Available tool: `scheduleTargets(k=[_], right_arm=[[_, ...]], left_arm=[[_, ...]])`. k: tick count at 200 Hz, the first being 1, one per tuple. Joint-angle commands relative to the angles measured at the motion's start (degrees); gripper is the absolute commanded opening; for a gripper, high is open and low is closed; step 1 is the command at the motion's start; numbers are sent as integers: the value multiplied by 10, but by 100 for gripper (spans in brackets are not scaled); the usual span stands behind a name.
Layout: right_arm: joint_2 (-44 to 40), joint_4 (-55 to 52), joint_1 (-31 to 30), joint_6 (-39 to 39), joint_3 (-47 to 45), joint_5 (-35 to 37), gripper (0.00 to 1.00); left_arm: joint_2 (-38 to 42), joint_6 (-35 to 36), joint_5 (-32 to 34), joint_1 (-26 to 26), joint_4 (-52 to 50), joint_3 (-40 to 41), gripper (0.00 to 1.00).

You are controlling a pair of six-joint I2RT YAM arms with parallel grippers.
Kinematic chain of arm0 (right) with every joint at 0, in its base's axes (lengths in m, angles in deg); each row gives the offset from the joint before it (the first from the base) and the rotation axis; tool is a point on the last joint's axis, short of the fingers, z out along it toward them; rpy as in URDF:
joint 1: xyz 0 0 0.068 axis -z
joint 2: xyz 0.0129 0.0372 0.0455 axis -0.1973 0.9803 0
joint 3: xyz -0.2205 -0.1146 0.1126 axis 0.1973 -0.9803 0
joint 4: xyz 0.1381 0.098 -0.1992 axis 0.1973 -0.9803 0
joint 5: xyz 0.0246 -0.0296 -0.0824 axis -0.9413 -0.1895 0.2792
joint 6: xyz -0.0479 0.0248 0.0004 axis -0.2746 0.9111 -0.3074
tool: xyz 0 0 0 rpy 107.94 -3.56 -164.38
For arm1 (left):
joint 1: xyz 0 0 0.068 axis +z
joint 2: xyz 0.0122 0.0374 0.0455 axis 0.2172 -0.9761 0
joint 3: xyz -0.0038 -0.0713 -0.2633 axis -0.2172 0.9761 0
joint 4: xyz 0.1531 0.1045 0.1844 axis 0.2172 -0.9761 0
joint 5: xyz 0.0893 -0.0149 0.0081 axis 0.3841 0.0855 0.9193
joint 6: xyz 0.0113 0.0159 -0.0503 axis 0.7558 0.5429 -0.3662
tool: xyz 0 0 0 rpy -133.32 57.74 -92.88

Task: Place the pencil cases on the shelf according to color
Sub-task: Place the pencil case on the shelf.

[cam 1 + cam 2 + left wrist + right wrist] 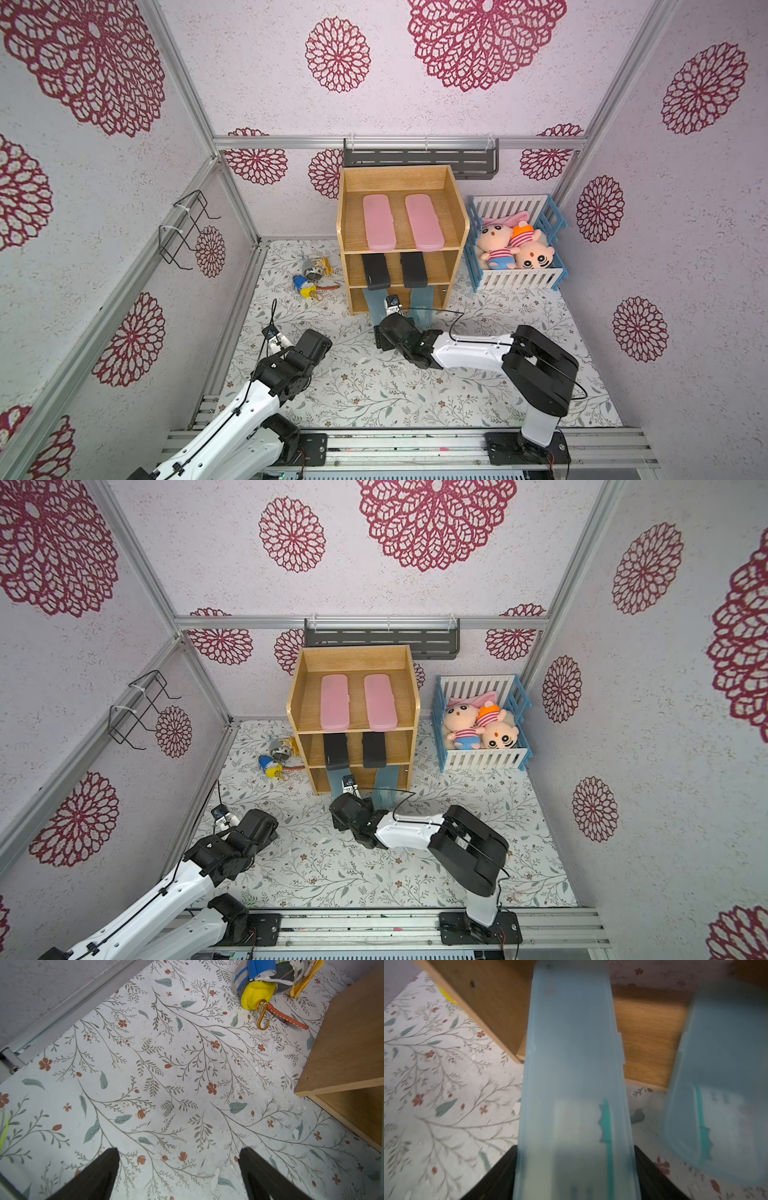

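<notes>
Two blue pencil cases point(420, 301) jut from the bottom tier of the shelf point(399, 185), mid-frame in both top views; the right gripper point(574, 1147) pinches the frame-left case point(372, 305) widthwise, long axis running up-frame into the tier.

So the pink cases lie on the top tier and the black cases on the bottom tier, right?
No: both top views show the black cases on the middle tier of the shelf. The pink cases do lie on the top tier.
</notes>
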Motion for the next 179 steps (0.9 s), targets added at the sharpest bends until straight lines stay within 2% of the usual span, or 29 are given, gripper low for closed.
scheduleTargets(k=[1, 22, 45, 79, 129, 139, 150, 163, 179], right_arm=[[35, -11, 13, 43, 53, 1, 66], [70, -14, 15, 60, 85, -11, 88], [76, -12, 14, 76, 92, -26, 97], [17, -11, 9, 69, 54, -18, 99], [-62, -76, -3, 65, 1, -11, 99], [-77, -75, -6, 68, -21, -9, 96], [-94, -67, -9, 74, -50, -11, 88], [-106, -32, -10, 70, -86, -31, 58], [-101, 7, -11, 70, -116, -52, 44]], left_arm=[[11, 15, 0, 9, 13, -4, 97], [14, 18, -4, 17, 16, 5, 97], [16, 26, -8, 24, 17, 12, 97], [22, 34, -15, 32, 21, 20, 97], [33, 41, -13, 34, 18, 22, 97], [34, 43, -12, 34, 19, 22, 97], [33, 48, -15, 34, 27, 24, 97], [35, 59, -18, 35, 41, 26, 97], [42, 66, -20, 36, 58, 29, 97]])
